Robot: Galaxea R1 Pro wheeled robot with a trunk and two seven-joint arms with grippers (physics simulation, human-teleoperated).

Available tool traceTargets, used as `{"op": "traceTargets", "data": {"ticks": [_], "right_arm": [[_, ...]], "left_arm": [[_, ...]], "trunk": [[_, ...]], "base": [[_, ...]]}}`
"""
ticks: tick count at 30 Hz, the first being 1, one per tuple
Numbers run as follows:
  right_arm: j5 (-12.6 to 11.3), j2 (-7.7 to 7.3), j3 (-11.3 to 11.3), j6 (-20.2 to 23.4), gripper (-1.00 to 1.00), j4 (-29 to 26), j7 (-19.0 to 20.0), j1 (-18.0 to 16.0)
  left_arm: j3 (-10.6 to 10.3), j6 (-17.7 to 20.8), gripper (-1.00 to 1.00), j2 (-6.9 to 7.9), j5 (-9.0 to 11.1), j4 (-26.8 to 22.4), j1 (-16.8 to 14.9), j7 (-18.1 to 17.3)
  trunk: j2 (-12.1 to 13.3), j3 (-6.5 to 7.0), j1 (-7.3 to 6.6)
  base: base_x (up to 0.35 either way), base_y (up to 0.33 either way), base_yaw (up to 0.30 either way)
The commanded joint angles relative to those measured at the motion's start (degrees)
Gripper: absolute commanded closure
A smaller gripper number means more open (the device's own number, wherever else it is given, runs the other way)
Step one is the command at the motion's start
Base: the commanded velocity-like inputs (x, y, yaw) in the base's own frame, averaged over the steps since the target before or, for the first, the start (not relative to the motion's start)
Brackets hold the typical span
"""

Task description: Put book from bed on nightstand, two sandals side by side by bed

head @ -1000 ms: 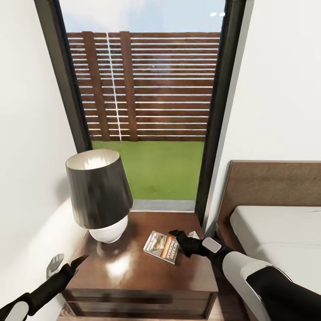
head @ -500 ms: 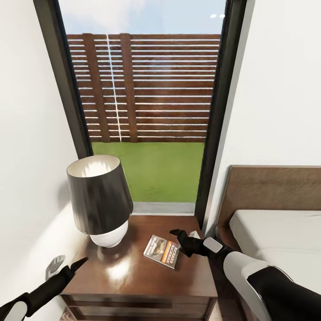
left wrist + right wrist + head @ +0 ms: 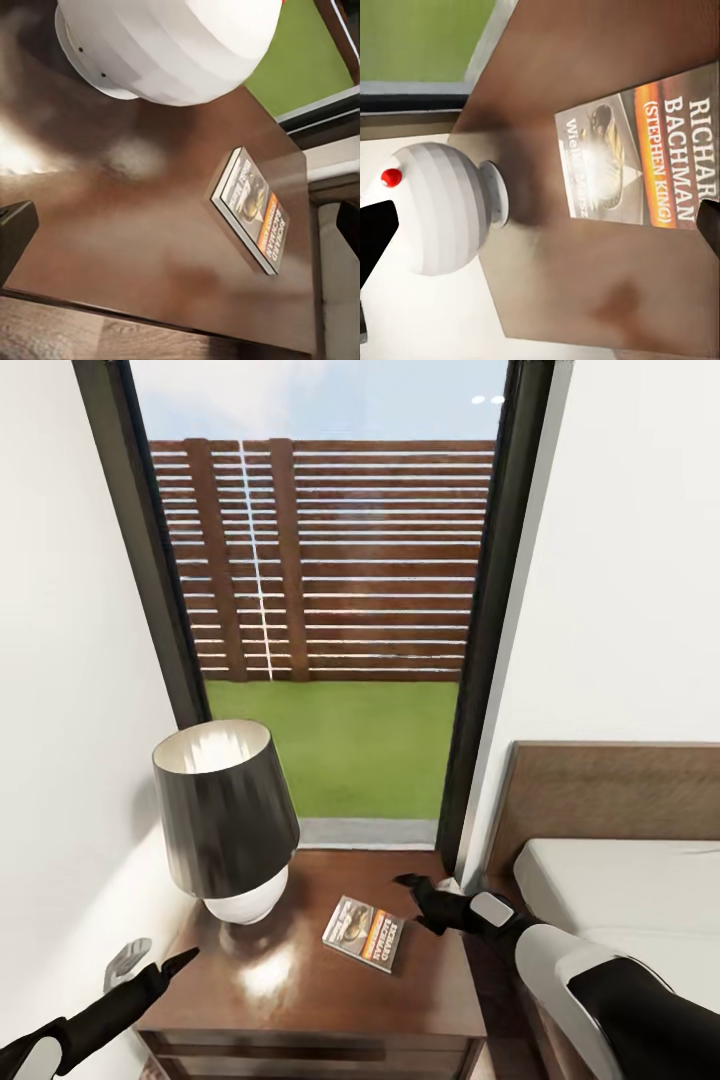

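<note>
Item, book: one, lying flat and face-up on the tabletop of the nightstand, at about 3 o'clock from the white lamp base. I judge it light, thin, fairly stiff and slick-covered, so if I must shift it I would pinch a free long edge rather than press down on the cover. Also counted: one nightstand, one lamp, one bed at 3 o'clock of the stand. My right claw hangs empty just at the book's 2 o'clock, fingers apart I believe, and of my left claw I cannot tell open or closed.
</note>
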Motion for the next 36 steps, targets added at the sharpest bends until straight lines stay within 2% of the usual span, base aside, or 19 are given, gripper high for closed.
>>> {"op": "traceTargets", "data": {"ticks": [1, 7, 8, 9, 13, 19, 24, 31, 32, 33, 36], "right_arm": [[-0.36, -0.32, 0.52, 0.12, -1.00, 0.06, 0.35, -0.05], [-0.49, -2.05, 0.52, 0.17, -1.00, 0.37, 2.46, -0.04], [-0.46, -2.30, 0.54, 0.17, -1.00, 0.43, 3.05, -0.03], [-0.20, -2.98, 0.57, 0.17, -1.00, 0.57, 4.90, -0.05], [0.07, -3.57, 0.58, 0.07, -1.00, 0.69, 6.53, -0.06], [0.65, -3.90, 0.66, 0.01, -1.00, 0.98, 7.46, -0.06], [3.88, -3.99, 0.79, 0.00, -1.00, 1.10, 7.78, 0.06], [11.48, -3.94, 0.84, -0.14, -1.00, 1.21, 10.12, 1.51], [11.48, -3.94, 0.84, -0.14, -1.00, 1.21, 10.12, 1.51], [13.09, -3.94, 0.85, -0.17, -1.00, 1.42, 11.23, 1.94], [14.17, -3.94, 0.84, -0.21, -1.00, 1.89, 12.13, 2.35]], "left_arm": [[0.08, 0.46, -1.00, -0.01, 0.25, 0.00, -0.03, -0.06], [-0.02, 0.47, -1.00, -0.02, -1.25, -0.02, -0.03, -0.08], [-0.04, 0.47, -1.00, -0.04, -1.71, 0.00, -0.03, -0.09], [-0.08, 0.47, -1.00, -0.08, -3.13, 0.08, -0.03, -0.11], [-0.16, 0.47, -1.00, -0.27, -4.39, 0.25, -0.03, -0.13], [-0.27, 0.39, -1.00, -0.51, -5.16, 0.72, -0.03, -0.05], [-0.32, 0.07, -1.00, -0.53, -6.94, 2.05, -0.03, -0.01], [-0.25, -0.25, -1.00, -0.71, -12.30, 4.26, -0.03, -0.17], [-0.25, -0.25, -1.00, -0.71, -12.30, 4.26, -0.03, -0.17], [-0.23, -0.36, -1.00, -0.81, -13.58, 4.77, -0.03, -0.19], [-0.24, -0.47, -1.00, -0.85, -14.56, 5.23, -0.03, -0.23]], "trunk": [[0.39, 0.13, -0.23], [2.80, 1.21, -1.55], [3.20, 1.39, -1.77], [3.60, 1.57, -1.99], [5.20, 2.28, -2.87], [7.61, 3.36, -4.19], [9.62, 4.26, -5.29], [12.42, 5.52, -6.82], [12.82, 5.69, -7.04], [13.22, 5.87, -7.26], [14.43, 6.41, -7.92]], "base": [[0.000, 0.000, 0.000], [0.000, 0.000, 0.000], [0.000, 0.000, 0.000], [0.000, 0.000, 0.000], [0.000, 0.000, 0.000], [0.000, 0.000, 0.000], [0.000, 0.000, 0.000], [0.000, 0.000, 0.000], [0.000, 0.000, 0.000], [0.000, 0.000, 0.000], [0.000, 0.000, 0.000]]}}
